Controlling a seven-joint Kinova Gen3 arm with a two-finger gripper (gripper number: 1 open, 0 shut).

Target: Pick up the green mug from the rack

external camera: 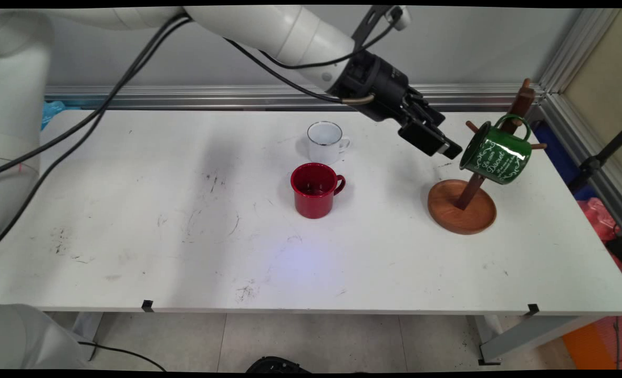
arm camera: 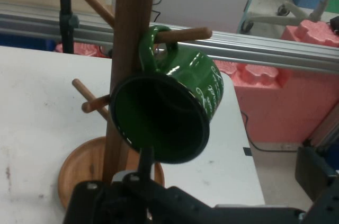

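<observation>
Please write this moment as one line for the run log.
hand: beside green mug's rim | green mug: hangs by its handle on wooden mug tree | red mug, white mug: upright on table

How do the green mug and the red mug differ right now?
The green mug hangs by its handle from a peg of the wooden mug tree, tilted with its mouth towards the gripper; the red mug stands upright on the table. The green one carries white lettering, the red is plain. Both have one handle.
</observation>
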